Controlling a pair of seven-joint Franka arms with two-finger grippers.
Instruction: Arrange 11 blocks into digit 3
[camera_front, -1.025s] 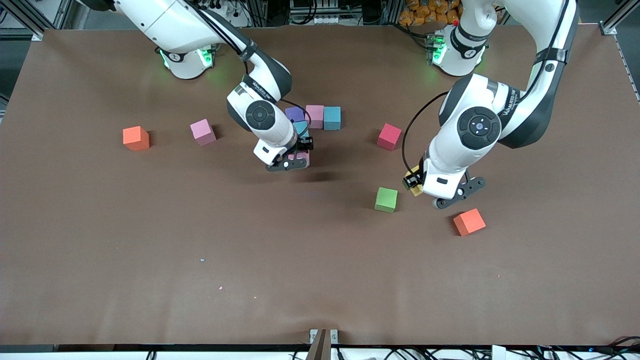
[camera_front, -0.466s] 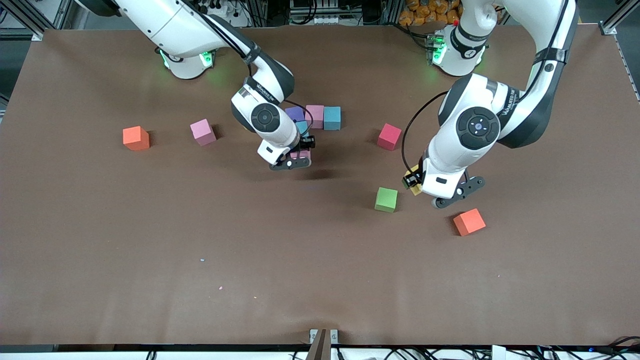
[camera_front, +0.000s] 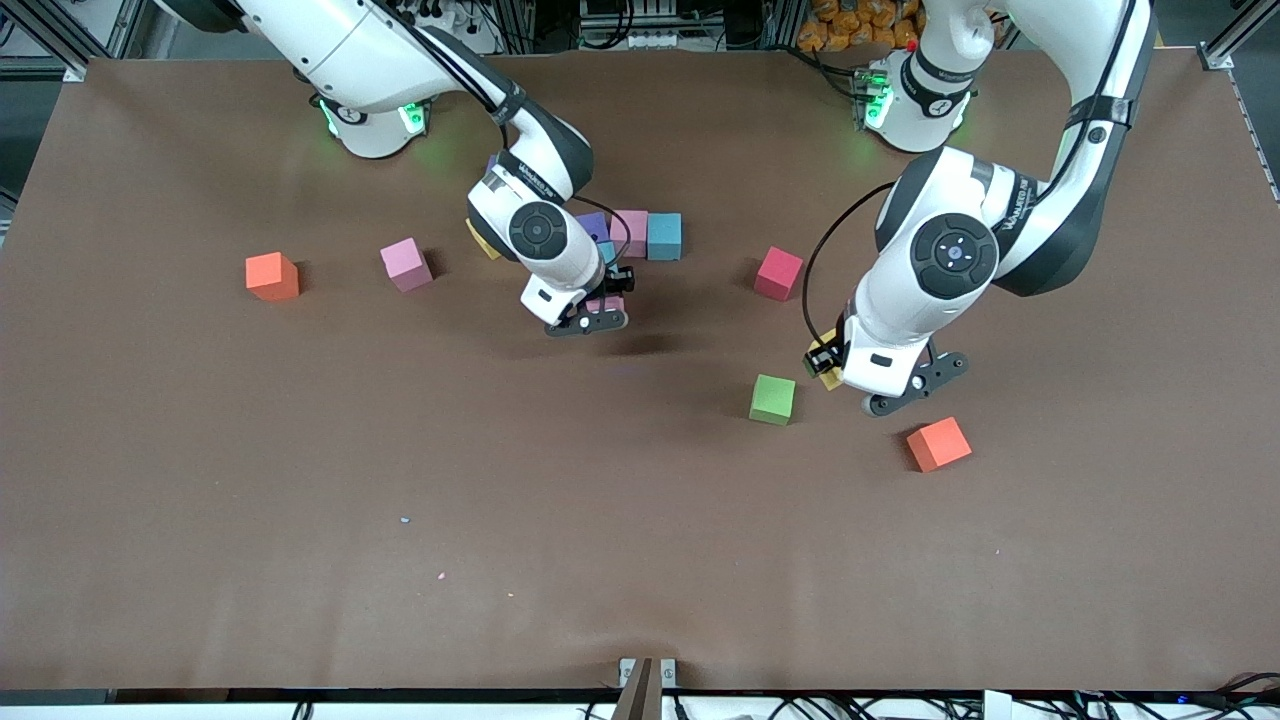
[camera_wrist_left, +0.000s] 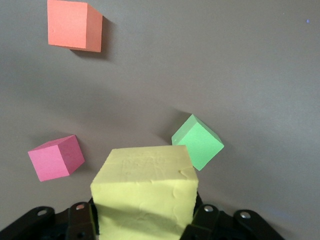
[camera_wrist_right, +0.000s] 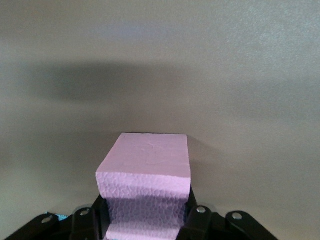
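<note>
The right claw (camera_front: 598, 312) is clenched on a pink block (camera_wrist_right: 147, 187), and it hangs low over the desk (camera_front: 300, 500) by the middle of the edge where the arms stand. Its block sits just under a small group of blocks there. In that group, a purple block (camera_front: 592, 225), another pink block (camera_front: 630, 232) and a blue block (camera_front: 664, 236) stand in a row, side by side and touching. A second blue block (camera_front: 606, 250) peeks out from under the right arm, just nearer the camera than the purple one. A bit of yellow (camera_front: 482, 240) shows at the side of the right arm. The left claw (camera_front: 850, 385) is clenched on a yellow block (camera_wrist_left: 145, 192), and it hangs over the desk toward the left arm's end. A green block (camera_front: 773, 399) lies on the desk close beside it. A crimson block (camera_front: 778, 273) lies farther from the camera than the green one, well apart from it. An orange block (camera_front: 938, 444) lies near the left claw, a little nearer the camera. One more pink block (camera_front: 406, 264) lies alone toward the right arm's end of the desk. Another orange block (camera_front: 272, 276) lies beside it, closer to that end.
</note>
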